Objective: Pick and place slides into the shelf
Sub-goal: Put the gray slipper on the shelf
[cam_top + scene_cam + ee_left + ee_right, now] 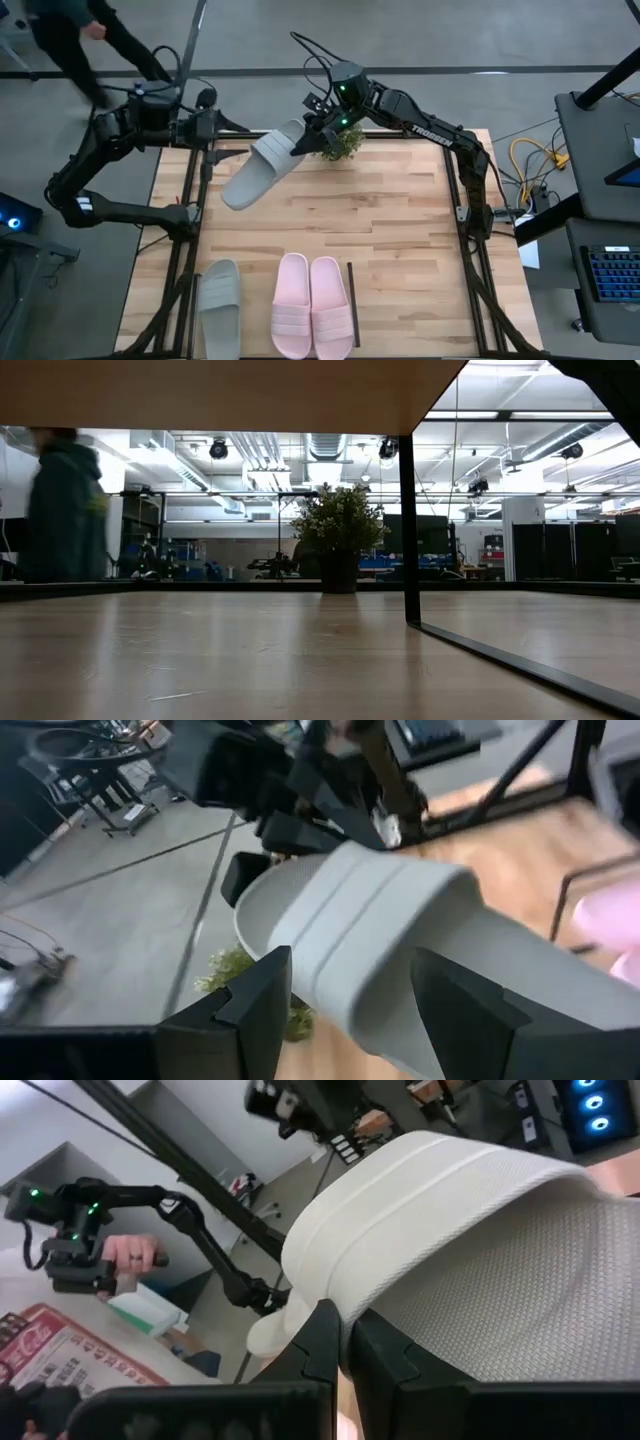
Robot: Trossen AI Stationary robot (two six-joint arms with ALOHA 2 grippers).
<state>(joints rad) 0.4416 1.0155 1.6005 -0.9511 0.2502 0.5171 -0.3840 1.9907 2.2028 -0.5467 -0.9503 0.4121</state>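
A grey-green slide [258, 168] hangs in the air over the table's far left part, its wide strap [370, 910] uppermost. My right gripper [312, 135] is at its far end, shut on it. My left gripper [215, 128] waits at the far left edge, open. In its wrist view its fingers [262, 1005] frame the slide close up. The other grey-green slide [220, 300] and the pale pink pair [312, 305] lie sole-down at the near edge, beside a thin black shelf bar [352, 290]. My right gripper [350, 1345] pinches the side edge of the strap [430, 1190], at the slide's far end. It comes from the table's far right, slanting down. The slide is lifted clear and tilted, and its free end [235, 195] points near-left.
A small potted plant [345, 145] stands just behind my right gripper and also shows in the low view [338, 535]. A black shelf upright [408, 530] and the board above it frame the low view. A person [65, 500] walks beyond the far left edge. Bare wood lies mid-table [360, 220].
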